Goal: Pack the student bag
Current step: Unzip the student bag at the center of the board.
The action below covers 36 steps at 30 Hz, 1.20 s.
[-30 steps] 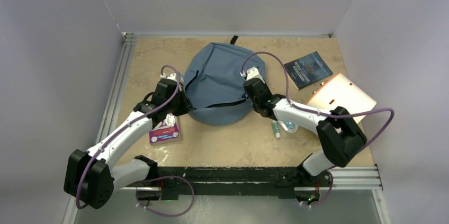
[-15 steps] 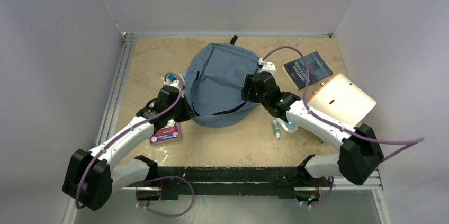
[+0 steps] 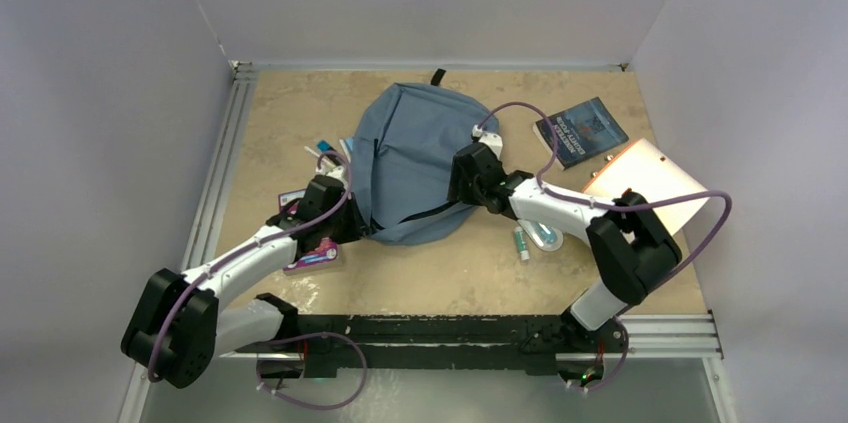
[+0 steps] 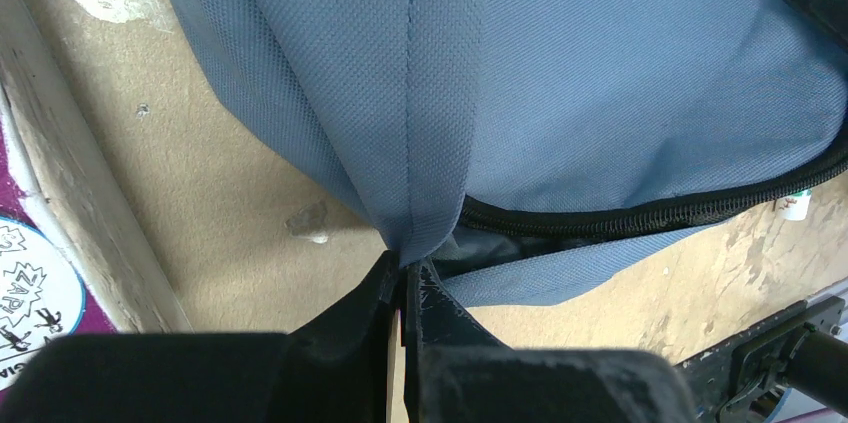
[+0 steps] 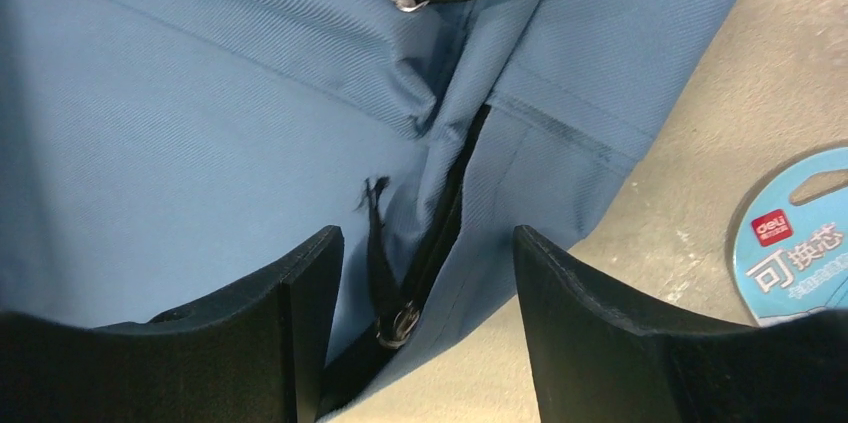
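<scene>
The slate-blue student bag lies flat in the middle of the table, with its black zipper along the near edge. My left gripper is shut on a fold of the bag's fabric at its near left corner; the left wrist view shows the pinched seam and the zipper beside it. My right gripper is open over the bag's near right edge. In the right wrist view its fingers straddle a black zipper pull with a metal ring, apart from it.
A dark blue book and a beige folder lie at the right. A glue stick and a round blue packet lie under the right arm. A purple card pack and small items lie at the left.
The left gripper has pulled the bag's near left corner toward the arm bases. The right gripper swung back to the bag's near right edge. Small items beside the bag's left side came into view.
</scene>
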Each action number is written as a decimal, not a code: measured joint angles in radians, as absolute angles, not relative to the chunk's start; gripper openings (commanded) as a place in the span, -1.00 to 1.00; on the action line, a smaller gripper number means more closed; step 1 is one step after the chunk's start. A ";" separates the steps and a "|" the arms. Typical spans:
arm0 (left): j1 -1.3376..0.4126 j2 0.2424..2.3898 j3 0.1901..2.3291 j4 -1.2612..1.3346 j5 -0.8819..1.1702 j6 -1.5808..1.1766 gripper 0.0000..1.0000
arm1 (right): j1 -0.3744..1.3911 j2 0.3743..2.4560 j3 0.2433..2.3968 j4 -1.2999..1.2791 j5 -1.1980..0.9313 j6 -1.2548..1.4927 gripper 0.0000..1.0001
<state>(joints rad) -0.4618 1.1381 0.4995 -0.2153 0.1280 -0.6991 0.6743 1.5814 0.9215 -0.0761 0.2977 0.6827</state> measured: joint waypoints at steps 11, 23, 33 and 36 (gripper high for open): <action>-0.466 1.132 0.495 -0.214 0.128 -0.698 -1.00 | 0.673 1.656 0.978 -0.070 0.377 0.643 -0.73; -0.468 1.100 0.547 -0.305 0.111 -0.688 -0.21 | 0.667 1.639 0.983 -0.066 0.397 0.606 -1.00; -0.476 0.905 0.683 -0.352 0.188 -0.561 0.35 | 0.647 1.587 0.957 -0.047 0.299 0.588 -1.00; -0.517 0.915 0.705 -0.286 0.244 -0.504 0.37 | 0.647 1.587 0.953 -0.041 0.279 0.589 -1.00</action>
